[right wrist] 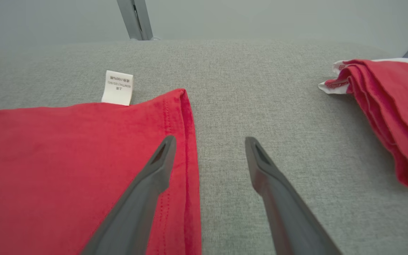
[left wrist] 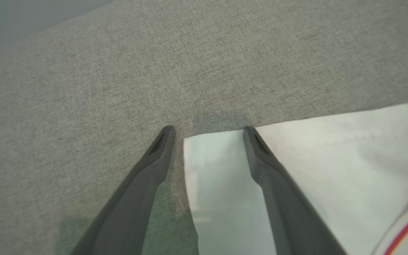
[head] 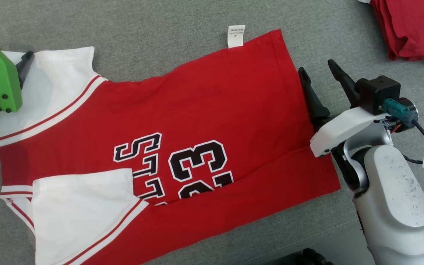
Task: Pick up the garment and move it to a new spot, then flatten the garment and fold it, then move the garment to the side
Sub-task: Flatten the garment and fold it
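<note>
**Grey woven tabletop, red jersey laid out, both my jaws released**

Underneath everything is a grey woven fabric surface (head: 182, 44), matte and finely flecked. The jersey (head: 215, 110) lies across the middle of it, spread mostly flat: soft red knit, stitched hem, and a black numeral "23" (head: 197, 160) outlined in white. Its lower long edge is folded up over the body.

A small white care label (head: 236, 36) pokes out past the far edge. One white sleeve (head: 61, 84), trimmed with red stripes, lies at the far left. The other white sleeve (head: 83, 206) is folded in over the chest.

My left gripper (left wrist: 207, 129) is spread open at that far sleeve's corner, with one finger over white cloth and one over grey. My right gripper (head: 317, 68) gapes at the hem, straddling its edge and holding nothing.

Off to the far right sits a folded red pile (head: 414, 29), soft layered edges, well apart from the jersey.
</note>
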You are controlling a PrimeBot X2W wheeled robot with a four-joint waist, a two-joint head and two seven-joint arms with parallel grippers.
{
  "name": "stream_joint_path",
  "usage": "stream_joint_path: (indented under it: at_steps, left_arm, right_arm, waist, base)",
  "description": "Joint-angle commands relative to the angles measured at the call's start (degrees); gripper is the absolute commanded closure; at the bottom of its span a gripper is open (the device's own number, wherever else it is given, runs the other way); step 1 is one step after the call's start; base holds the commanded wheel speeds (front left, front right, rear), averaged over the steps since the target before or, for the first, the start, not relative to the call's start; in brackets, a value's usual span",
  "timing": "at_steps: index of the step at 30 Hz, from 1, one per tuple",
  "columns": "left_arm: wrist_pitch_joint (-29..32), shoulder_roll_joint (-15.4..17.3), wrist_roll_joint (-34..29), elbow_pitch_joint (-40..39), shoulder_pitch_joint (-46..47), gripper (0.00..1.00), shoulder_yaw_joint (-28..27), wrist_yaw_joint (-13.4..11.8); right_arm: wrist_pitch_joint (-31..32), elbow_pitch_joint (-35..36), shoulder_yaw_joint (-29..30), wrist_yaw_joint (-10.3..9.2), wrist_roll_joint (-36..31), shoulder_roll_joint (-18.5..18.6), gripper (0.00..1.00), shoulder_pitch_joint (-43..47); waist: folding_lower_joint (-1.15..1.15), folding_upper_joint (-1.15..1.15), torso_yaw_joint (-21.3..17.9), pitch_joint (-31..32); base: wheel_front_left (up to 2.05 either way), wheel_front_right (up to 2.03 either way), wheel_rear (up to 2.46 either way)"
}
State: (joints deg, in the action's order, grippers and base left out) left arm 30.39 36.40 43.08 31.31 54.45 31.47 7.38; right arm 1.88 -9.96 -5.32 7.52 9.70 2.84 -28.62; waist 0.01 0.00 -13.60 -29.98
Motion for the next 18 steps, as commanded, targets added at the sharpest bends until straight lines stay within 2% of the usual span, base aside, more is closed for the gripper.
stream_joint_path:
  at_steps: [1,4,7,10,11,12,18]
  left_arm:
    - [1.3,0.1,0.9,0.9,-0.4,0.0,0.9,0.2]
    - [3.1,0.0,2.1,0.7,-0.4,0.0,2.1,0.2]
    - [4.8,0.3,3.3,0.2,-0.4,0.47,2.7,0.2]
    - [5.4,0.8,3.9,-0.6,-0.3,0.66,3.1,0.2]
    - [4.9,0.9,3.7,-1.0,-0.2,0.8,3.1,0.2]
    - [4.5,1.0,3.6,-1.2,-0.2,0.99,3.1,0.2]
    - [0.2,0.4,2.7,-2.2,-0.4,1.0,3.2,0.1]
  right_arm:
    - [-0.5,-0.2,0.1,-0.08,0.5,0.1,0.0,-0.3]
    - [-0.4,0.0,0.2,-0.08,0.2,0.1,0.0,-0.5]
    - [-0.2,0.2,0.2,-0.08,0.0,0.2,0.0,-0.8]
    - [0.2,0.6,0.0,-0.08,-0.2,0.3,0.0,-1.1]
    - [0.3,0.7,-0.1,-0.08,-0.2,0.3,0.0,-1.3]
    - [0.4,0.7,-0.1,-0.08,-0.2,0.3,0.0,-1.4]
    - [0.8,0.4,-0.5,-0.08,-0.3,0.5,0.0,-2.6]
  waist:
    - [-0.01,0.0,0.0,0.0]
    - [-0.01,0.0,0.4,0.3]
    - [-0.01,0.0,1.0,0.6]
    - [-0.01,0.0,1.5,0.8]
    - [-0.01,0.0,1.6,0.9]
    - [-0.01,0.0,1.7,0.9]
    - [-0.01,0.0,2.2,0.9]
  base:
    - [0.0,0.0,0.0]
    - [0.0,0.0,0.0]
    - [0.0,0.0,0.0]
    - [0.0,0.0,0.0]
    - [0.0,0.0,0.0]
    - [0.0,0.0,0.0]
    - [0.0,0.0,0.0]
